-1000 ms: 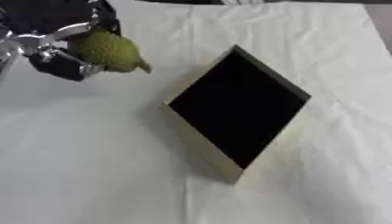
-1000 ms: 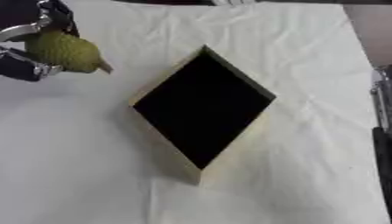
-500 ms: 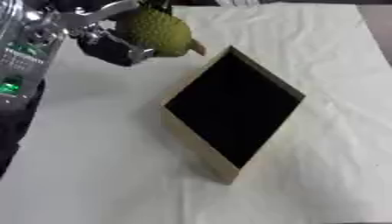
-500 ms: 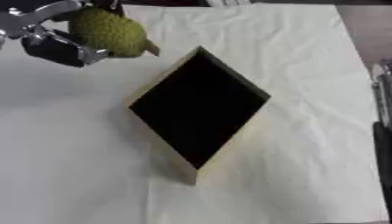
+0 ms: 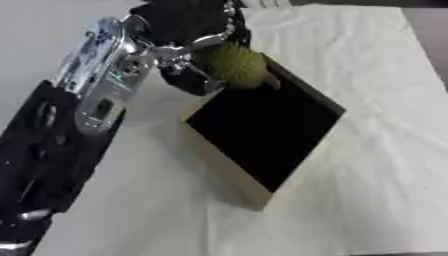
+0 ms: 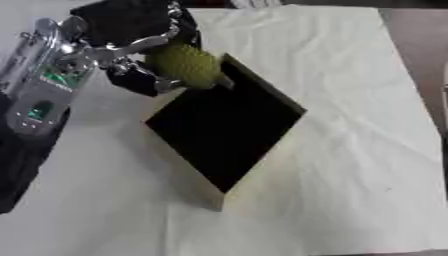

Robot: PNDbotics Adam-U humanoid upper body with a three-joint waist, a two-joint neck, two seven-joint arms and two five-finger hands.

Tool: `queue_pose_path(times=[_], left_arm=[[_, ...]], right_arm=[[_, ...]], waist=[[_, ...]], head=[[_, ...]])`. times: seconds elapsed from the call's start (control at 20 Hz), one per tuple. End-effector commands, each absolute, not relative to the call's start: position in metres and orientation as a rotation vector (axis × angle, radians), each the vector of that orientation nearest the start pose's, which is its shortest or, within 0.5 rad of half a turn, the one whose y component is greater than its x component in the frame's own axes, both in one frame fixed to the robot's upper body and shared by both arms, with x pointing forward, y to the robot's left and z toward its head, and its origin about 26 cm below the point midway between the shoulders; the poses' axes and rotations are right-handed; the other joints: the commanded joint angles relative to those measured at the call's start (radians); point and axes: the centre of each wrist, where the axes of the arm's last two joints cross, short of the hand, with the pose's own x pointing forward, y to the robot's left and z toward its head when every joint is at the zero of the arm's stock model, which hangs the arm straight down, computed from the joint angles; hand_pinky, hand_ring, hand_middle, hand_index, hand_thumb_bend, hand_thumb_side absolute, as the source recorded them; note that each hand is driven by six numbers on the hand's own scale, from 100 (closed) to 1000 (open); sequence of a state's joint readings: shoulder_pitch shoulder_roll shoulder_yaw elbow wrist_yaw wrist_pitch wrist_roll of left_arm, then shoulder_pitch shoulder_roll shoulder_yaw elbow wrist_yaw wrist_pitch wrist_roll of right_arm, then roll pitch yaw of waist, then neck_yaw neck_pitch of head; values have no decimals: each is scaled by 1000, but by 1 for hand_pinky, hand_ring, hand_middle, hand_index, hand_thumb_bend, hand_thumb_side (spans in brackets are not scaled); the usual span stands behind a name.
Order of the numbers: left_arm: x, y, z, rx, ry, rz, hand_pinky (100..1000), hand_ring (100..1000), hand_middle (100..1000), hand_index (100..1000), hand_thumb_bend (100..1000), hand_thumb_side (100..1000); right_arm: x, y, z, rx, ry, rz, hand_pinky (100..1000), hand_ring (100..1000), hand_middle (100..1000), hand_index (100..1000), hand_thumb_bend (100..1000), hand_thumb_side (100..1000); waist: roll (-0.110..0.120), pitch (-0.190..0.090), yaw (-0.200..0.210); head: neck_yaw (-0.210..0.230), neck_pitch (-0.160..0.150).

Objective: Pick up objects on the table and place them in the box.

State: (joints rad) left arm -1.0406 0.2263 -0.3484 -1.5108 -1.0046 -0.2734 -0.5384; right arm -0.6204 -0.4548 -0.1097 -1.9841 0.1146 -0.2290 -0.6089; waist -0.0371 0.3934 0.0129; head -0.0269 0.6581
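My left hand (image 5: pixel 188 37) is curled round a bumpy yellow-green fruit (image 5: pixel 238 66) and holds it over the far corner of the box (image 5: pixel 262 131). The box is a shallow square with pale walls and a black inside, lying cornerwise on the white cloth. Its inside looks empty. My left arm (image 5: pixel 79 120) stretches in from the lower left and hides the cloth under it. My right hand shows in neither view.
A white cloth (image 6: pixel 350 125) covers the table and is creased to the right of the box. A dark strip of bare table edge (image 5: pixel 429 30) runs along the far right.
My left hand has carried the fruit from the far left, to the right, until it hangs over the box's far corner. The camera has tilted as well.
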Motion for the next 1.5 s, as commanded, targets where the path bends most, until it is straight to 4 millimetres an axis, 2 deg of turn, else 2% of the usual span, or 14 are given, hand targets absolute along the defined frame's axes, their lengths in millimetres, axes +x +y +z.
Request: queue_pose_path(times=[0.05, 0.35, 0.7, 1.15, 1.3, 1.5], left_arm=[[387, 76, 309, -1087, 2206, 2156, 319, 459, 419, 605, 135, 100], [402, 60, 281, -1107, 2203, 2200, 326, 462, 424, 612, 148, 100], [410, 52, 264, -1149, 2345, 2111, 316, 448, 408, 605, 165, 100], [398, 40, 267, -1152, 2359, 1986, 323, 452, 414, 609, 166, 100], [393, 42, 269, -1245, 2243, 1977, 344, 455, 421, 614, 152, 100], [388, 54, 279, -1298, 2087, 2022, 364, 477, 443, 623, 147, 100]], right_arm=[[303, -274, 324, 607, 3180, 311, 815, 685, 674, 823, 304, 594], [304, -274, 324, 606, 3188, 314, 816, 685, 673, 823, 304, 596], [305, -271, 321, 591, 3206, 335, 817, 684, 671, 821, 304, 598], [305, -272, 316, 608, 3220, 362, 817, 684, 670, 821, 302, 600], [305, -273, 315, 616, 3222, 360, 818, 684, 670, 821, 304, 600], [305, -276, 312, 646, 3226, 349, 818, 684, 670, 821, 304, 599]], waist=[[-2, -27, -4], [-7, -24, -7], [-15, -23, -12], [-15, -27, -12], [-2, -34, -13], [19, -50, -3]], head=[[6, -5], [5, -7], [9, -24], [7, -29], [-1, -13], [-26, 5]])
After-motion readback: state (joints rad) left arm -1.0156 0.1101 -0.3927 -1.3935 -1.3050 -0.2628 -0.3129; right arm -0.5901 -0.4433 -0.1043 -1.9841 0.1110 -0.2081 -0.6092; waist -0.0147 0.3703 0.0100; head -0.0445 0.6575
